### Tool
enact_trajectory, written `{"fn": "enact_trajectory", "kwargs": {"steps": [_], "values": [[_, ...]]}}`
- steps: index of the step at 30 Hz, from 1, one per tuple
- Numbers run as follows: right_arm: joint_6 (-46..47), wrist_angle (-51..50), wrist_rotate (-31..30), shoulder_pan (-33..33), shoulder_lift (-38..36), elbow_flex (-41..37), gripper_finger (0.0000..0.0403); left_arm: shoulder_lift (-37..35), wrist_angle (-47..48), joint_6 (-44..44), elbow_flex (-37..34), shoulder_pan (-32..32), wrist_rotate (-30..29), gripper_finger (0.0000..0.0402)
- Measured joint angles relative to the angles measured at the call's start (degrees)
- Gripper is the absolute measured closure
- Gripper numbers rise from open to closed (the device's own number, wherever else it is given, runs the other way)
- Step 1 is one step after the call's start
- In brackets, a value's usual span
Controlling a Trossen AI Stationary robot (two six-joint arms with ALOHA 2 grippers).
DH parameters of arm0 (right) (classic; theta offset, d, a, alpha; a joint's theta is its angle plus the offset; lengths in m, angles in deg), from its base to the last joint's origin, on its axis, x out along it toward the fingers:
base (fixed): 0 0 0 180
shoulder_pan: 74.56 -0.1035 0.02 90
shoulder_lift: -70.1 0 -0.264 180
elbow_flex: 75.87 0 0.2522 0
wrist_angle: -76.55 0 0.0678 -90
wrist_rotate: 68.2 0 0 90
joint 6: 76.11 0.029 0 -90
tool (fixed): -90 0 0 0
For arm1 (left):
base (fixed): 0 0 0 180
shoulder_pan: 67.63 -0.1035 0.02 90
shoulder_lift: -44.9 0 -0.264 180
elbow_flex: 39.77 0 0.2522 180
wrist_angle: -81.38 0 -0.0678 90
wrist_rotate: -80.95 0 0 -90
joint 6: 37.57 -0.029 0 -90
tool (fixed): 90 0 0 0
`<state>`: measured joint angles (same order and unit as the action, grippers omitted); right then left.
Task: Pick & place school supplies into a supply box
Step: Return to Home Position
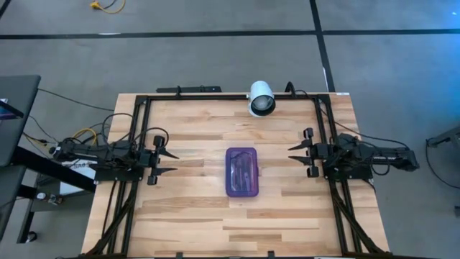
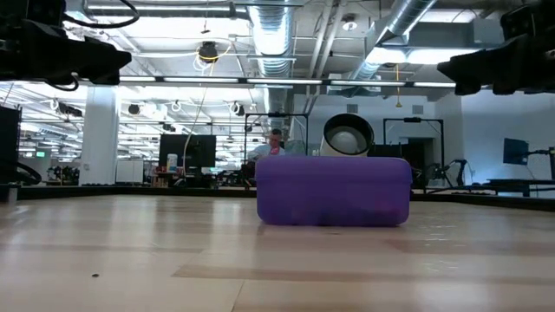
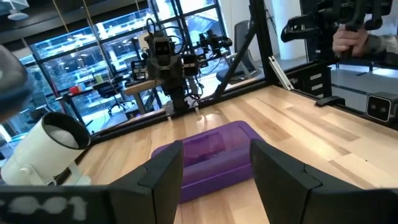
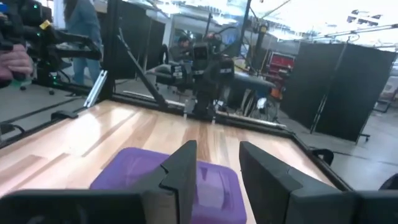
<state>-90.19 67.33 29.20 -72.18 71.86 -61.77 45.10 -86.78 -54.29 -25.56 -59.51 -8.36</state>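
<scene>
The translucent purple supply box lies flat on its base at the middle of the table with its lid down; dark thin supplies show faintly through the lid. It also shows in the low view, the left wrist view and the right wrist view. My left gripper hovers open near the table's left side, fingers pointing at the box. My right gripper hovers open near the right side, also facing the box. Both are well clear of it. No loose pencils, pens or scissors show on the table.
A white cylindrical lamp stands at the table's far edge, behind the box. A black frame rail runs around the tabletop. Bare wood lies between each gripper and the box. A person's hand shows beyond the table.
</scene>
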Motion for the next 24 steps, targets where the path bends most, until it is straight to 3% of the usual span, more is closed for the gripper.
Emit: {"fn": "enact_trajectory", "kwargs": {"steps": [6, 13, 24], "values": [[0.7, -2.5, 0.0, 0.0, -1.7, 0.0, 0.0285, -0.1, 0.0, -1.5, 1.2, 0.0, 0.5, 0.0226], [2.5, -3.4, -3.5, 0.0, -0.2, 0.0, 0.0285, 0.2, 1.7, 0.6, 1.0, 0.0, -5.3, 0.0226], [2.5, -3.4, -3.6, 0.0, 0.1, 0.0, 0.0285, 1.4, 1.9, 0.0, 1.0, 0.0, -5.7, 0.0226]]}}
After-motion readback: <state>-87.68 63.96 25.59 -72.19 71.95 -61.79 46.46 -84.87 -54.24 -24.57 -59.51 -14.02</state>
